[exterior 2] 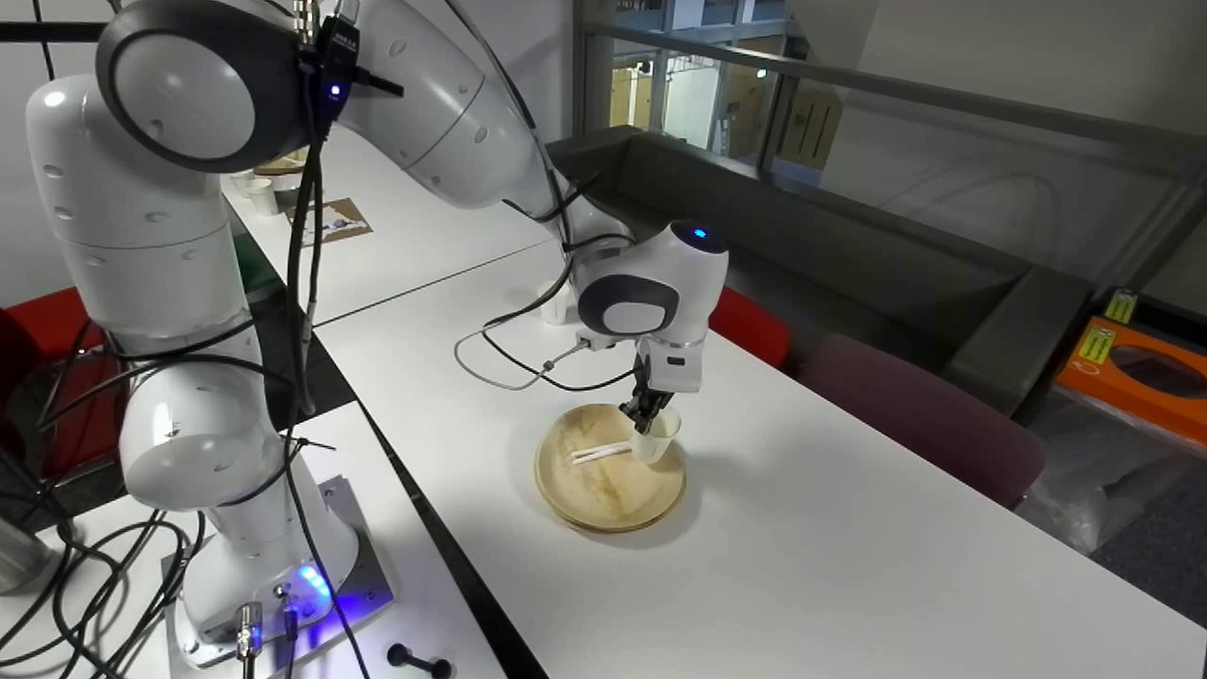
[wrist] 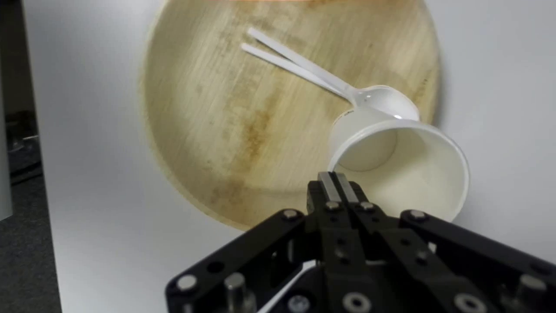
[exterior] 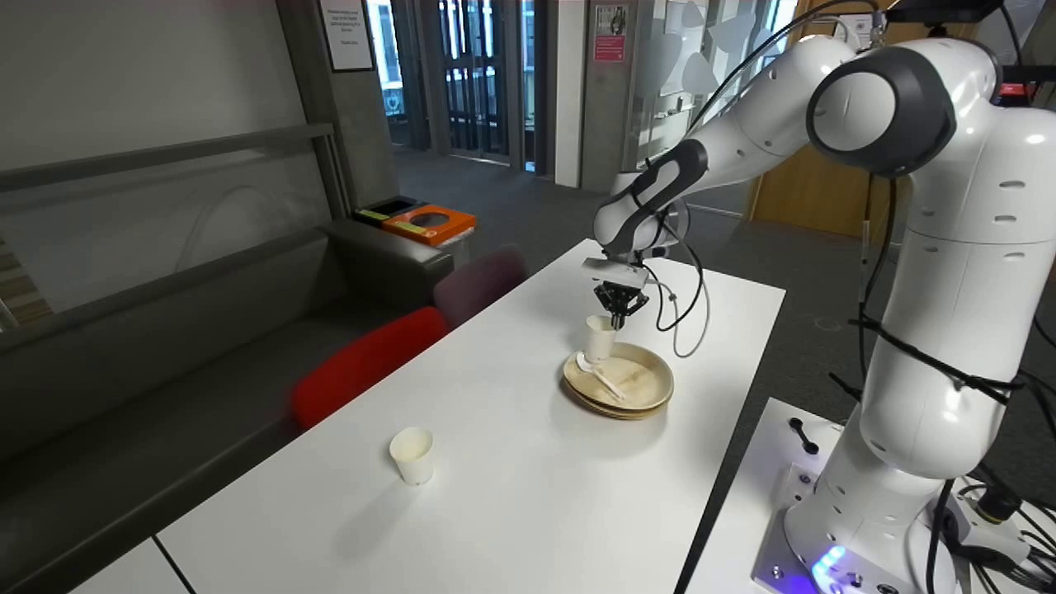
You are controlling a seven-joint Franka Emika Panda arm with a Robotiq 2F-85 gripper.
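Wrist view: plate (wrist: 208, 130), spoons (wrist: 334, 82) on it; then gripper (wrist: 335, 177), fingertips together at left rim of cup (wrist: 417, 169), over plate's right side. Wall pinched between, can't tell. Small, level moves advisable; spoons could snag. Left, table (wrist: 100, 243) edge; right, table runs on.

At least three cups (wrist: 406, 161), two utensils (wrist: 336, 83)
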